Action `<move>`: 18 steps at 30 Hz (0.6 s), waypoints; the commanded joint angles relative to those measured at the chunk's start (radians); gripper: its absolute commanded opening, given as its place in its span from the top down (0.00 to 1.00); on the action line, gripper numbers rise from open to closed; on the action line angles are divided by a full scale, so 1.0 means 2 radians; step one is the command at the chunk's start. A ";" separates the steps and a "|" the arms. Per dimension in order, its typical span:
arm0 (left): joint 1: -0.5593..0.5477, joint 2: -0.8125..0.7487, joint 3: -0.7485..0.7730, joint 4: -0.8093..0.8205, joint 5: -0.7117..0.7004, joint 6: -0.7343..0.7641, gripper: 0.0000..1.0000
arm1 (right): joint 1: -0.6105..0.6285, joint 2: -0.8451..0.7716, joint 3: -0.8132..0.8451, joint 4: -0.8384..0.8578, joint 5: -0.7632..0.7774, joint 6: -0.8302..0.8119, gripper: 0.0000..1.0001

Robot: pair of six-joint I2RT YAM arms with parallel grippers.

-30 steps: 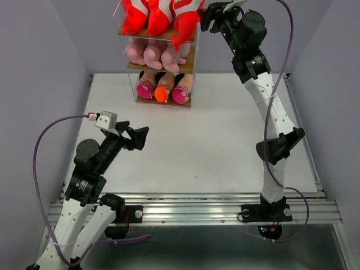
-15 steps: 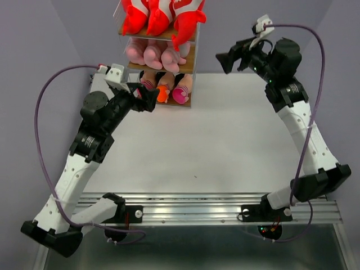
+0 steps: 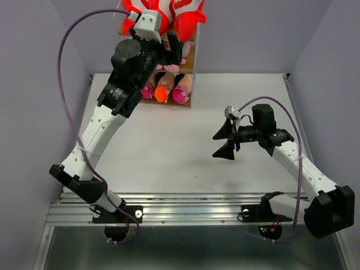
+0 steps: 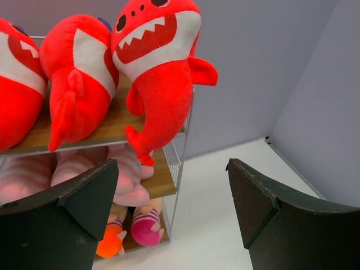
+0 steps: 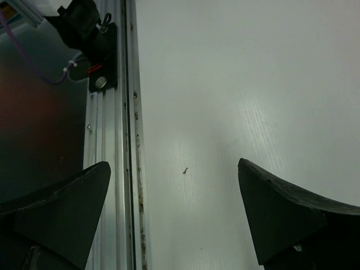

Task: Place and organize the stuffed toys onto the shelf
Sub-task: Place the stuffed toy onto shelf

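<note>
The shelf (image 3: 192,57) stands at the table's far edge. Three red sharks (image 3: 185,16) are on its top board, three pink striped-leg animals on the middle board and three dolls (image 3: 164,92) on the bottom board. In the left wrist view the right shark (image 4: 160,67) leans over the top board's (image 4: 112,128) front edge with its tail hanging down. The pink animals (image 4: 128,181) and the dolls' feet (image 4: 146,226) show below it. My left gripper (image 3: 173,49) (image 4: 171,169) is open and empty, in front of the shelf's upper tiers. My right gripper (image 3: 217,145) (image 5: 174,169) is open and empty over the table.
The white table (image 3: 225,101) is walled by purple panels on three sides. A metal rail (image 3: 191,205) runs along the near edge and also shows in the right wrist view (image 5: 126,140), with the left arm's base mount (image 5: 93,39) on it.
My left arm has risen from low at the left up to the shelf's front. My right arm has drawn back from the shelf's top and dropped over the table's right middle.
</note>
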State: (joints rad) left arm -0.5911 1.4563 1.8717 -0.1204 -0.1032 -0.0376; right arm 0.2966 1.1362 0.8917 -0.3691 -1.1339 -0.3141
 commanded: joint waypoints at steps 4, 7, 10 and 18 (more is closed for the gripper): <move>-0.010 0.111 0.158 -0.015 -0.020 0.044 0.11 | -0.008 -0.031 -0.025 0.026 -0.047 -0.030 0.00; -0.009 0.139 0.206 -0.021 -0.021 0.045 0.11 | -0.013 -0.040 -0.026 0.028 -0.040 -0.030 0.00; -0.009 0.159 0.217 -0.007 -0.022 0.047 0.11 | -0.013 -0.050 -0.030 0.033 -0.037 -0.027 0.00; -0.010 0.181 0.221 0.003 -0.039 0.060 0.11 | -0.013 -0.050 -0.029 0.037 -0.031 -0.024 0.00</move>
State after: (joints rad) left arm -0.6071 1.8198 2.2440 -0.1768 -0.1555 0.0483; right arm 0.2760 1.0512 0.8349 -0.3359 -1.1862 -0.3523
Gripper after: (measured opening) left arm 0.891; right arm 0.998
